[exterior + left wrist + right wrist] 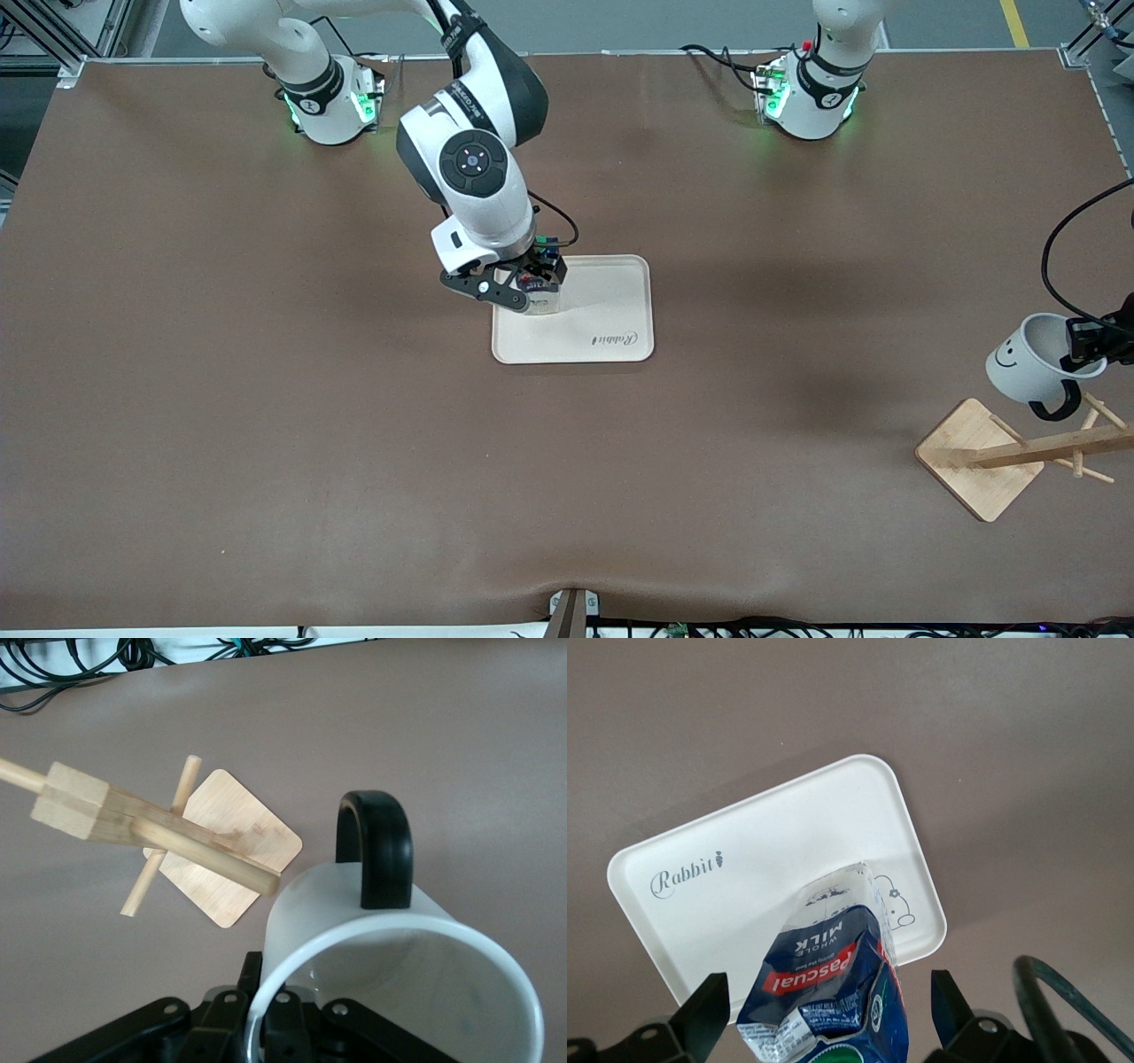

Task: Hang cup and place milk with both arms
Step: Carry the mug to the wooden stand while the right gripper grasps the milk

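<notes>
Currently —
cup (1028, 361): white mug, smiley on its side, black handle pointing down; tilted, up in the air over the wooden rack (1019, 452), handle just above a peg, not yet on it
left gripper (1088, 344): clamped on the cup's rim at the left arm's end of the table; in the left wrist view the cup (399, 966) fills the lower frame, rack (168, 828) beneath it
milk (539, 297): dark blue carton with pale lower part, standing upright on the tray (611, 328), at the tray's corner toward the right arm's end, farther from the front camera
right gripper (518, 288): around the milk, fingers spread wide — right wrist view shows the milk (833, 983) between them with a gap on each side, both fingers (704, 1010) clear of the carton
tray: cream, "Rabbit" printed on it, mid-table; also in the right wrist view (744, 859)
rack: square base flat on the table, well apart from the tray
</notes>
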`<state>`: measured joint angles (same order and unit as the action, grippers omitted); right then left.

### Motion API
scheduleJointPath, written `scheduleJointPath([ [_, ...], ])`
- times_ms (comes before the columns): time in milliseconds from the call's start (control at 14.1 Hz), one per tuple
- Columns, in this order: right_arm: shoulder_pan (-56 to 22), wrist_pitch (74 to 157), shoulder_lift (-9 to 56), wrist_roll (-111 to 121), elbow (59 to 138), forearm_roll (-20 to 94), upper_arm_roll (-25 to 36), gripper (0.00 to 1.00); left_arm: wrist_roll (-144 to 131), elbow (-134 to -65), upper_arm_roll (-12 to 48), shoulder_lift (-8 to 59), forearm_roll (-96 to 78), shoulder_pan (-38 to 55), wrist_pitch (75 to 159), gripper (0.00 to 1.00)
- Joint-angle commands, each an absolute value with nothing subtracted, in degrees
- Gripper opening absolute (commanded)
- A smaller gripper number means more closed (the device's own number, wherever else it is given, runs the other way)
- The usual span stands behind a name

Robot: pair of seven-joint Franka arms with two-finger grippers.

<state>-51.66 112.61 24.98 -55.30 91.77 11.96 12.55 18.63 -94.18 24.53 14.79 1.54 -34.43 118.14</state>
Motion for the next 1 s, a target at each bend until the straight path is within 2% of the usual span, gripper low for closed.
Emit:
scheduleJointPath([
  [0,-52.6,112.4,25.6,-56.7,91.8,11.2,13.1,1.00,20.4,-92.5,25.0,15.4,-0.9,-36.5,117.9,0.00],
  [924,-53.2,113.2,26.5,-58.6,88.8,11.9,13.1,1.00,26.8,-91.6,25.0,19.6,-4.2,-40.7,119.6,0.00],
])
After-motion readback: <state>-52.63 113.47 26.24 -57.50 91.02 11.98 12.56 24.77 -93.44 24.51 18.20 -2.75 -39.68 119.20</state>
